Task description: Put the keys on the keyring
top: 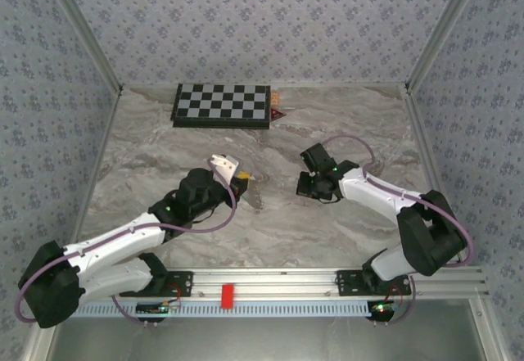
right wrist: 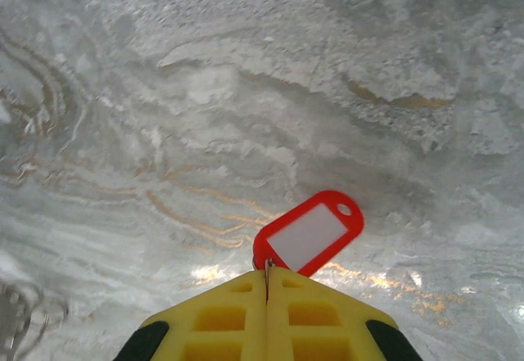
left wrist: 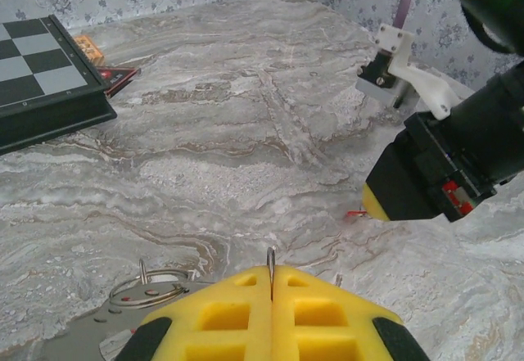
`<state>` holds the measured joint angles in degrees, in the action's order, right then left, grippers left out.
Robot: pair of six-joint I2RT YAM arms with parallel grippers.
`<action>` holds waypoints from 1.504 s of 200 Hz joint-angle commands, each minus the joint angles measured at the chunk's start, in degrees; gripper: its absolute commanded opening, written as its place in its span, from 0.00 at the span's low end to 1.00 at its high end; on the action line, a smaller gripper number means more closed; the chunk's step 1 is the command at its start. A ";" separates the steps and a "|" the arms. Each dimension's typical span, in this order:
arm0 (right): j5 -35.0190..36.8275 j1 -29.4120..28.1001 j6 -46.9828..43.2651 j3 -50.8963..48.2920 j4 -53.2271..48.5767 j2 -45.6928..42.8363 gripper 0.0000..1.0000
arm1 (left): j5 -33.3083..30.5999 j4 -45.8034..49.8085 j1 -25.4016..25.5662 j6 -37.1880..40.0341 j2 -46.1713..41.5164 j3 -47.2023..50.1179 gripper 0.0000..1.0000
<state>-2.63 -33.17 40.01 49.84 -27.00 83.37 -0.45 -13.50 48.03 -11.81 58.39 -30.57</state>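
Marble-patterned table [top: 147, 156]. Checkerboard [top: 221, 105] at far edge; dark-red triangular piece [top: 277, 115] just beside its right end; small orange block [top: 276, 97] behind it, maybe wooden. Red block [top: 227, 295] on near rail [top: 327, 277].

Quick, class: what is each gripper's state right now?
Left gripper: shut, pinching the thin silvery wire keyring.
Right gripper: shut, seemingly on the metal ring of the red plastic key tag.

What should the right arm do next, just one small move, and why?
Probably lift the key tag slightly clear of the table, ready to carry toward the left gripper. The right gripper is shut on the key tag's ring, low over the surface, while the left gripper, across a gap, pinches a thin wire, seemingly the keyring.
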 commanded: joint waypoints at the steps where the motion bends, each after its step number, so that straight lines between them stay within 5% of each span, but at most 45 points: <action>1: -5.02 0.29 -6.44 2.86 -6.28 2.05 0.00 | 0.71 -2.60 0.33 0.13 -0.12 -0.80 0.00; 102: -11.75 0.10 -20.57 11.91 -23.08 14.22 0.00 | 0.80 -2.30 0.35 0.21 -0.38 -0.90 0.00; 234: -8.55 -3.03 -27.10 21.76 -33.92 25.16 0.00 | 1.68 -2.14 0.39 0.04 -0.21 -1.14 0.00; 267: -8.03 -2.78 -25.17 21.05 -32.17 20.16 0.20 | 1.59 -2.23 0.33 -0.04 -0.30 -1.12 0.00; 301: -5.09 -2.45 -22.59 16.65 -28.16 12.77 0.24 | 1.68 -2.54 0.31 -0.31 0.08 -1.07 0.00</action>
<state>-10.55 -35.99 15.14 69.65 -57.06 102.28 0.45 -13.52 48.03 -11.84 58.61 -30.57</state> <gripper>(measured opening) 0.240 0.045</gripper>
